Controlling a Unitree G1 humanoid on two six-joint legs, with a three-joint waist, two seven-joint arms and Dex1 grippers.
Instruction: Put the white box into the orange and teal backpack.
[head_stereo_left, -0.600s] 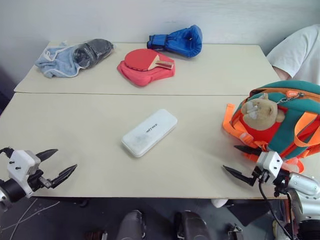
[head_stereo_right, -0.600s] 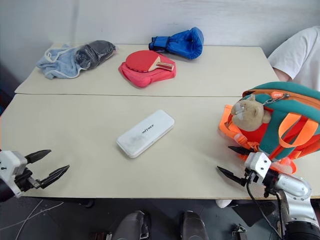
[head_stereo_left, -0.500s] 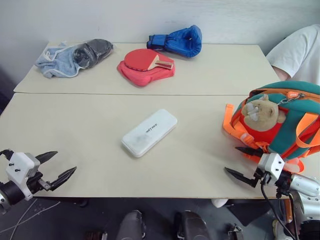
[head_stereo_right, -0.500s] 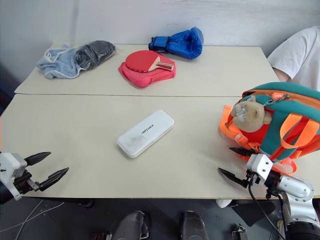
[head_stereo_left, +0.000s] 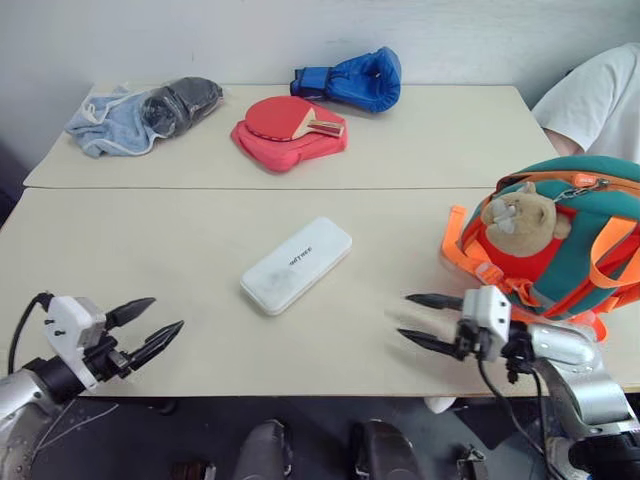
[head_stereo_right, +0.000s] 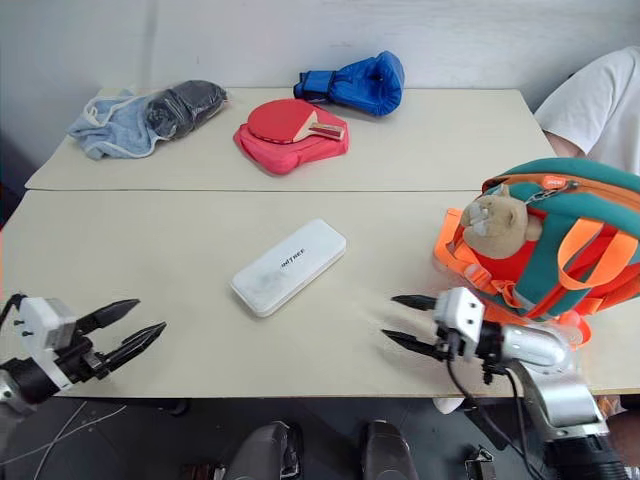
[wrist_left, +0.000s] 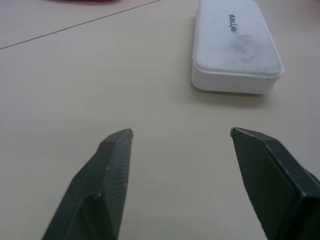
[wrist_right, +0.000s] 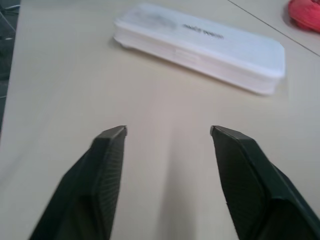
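The white box (head_stereo_left: 296, 265) lies flat on the near table, slanted, with dark lettering on its top; both wrist views show it too (wrist_left: 235, 47) (wrist_right: 200, 47). The orange and teal backpack (head_stereo_left: 575, 240) stands at the table's right edge with a tan plush toy (head_stereo_left: 522, 215) on its front. My left gripper (head_stereo_left: 148, 330) hovers open over the front left of the table, pointing toward the box. My right gripper (head_stereo_left: 412, 320) is open just left of the backpack, pointing at the box. Nothing is between either pair of fingers.
On the far table lie a red paddle on its red case (head_stereo_left: 290, 130), a blue boxing glove (head_stereo_left: 350, 78) and a dark bundle on a light blue cloth (head_stereo_left: 140, 112). A person in a white shirt (head_stereo_left: 595, 100) sits behind the backpack.
My right gripper has swung left, away from the backpack's base toward the box. My left gripper has moved slightly right and forward. The box and backpack have stayed put.
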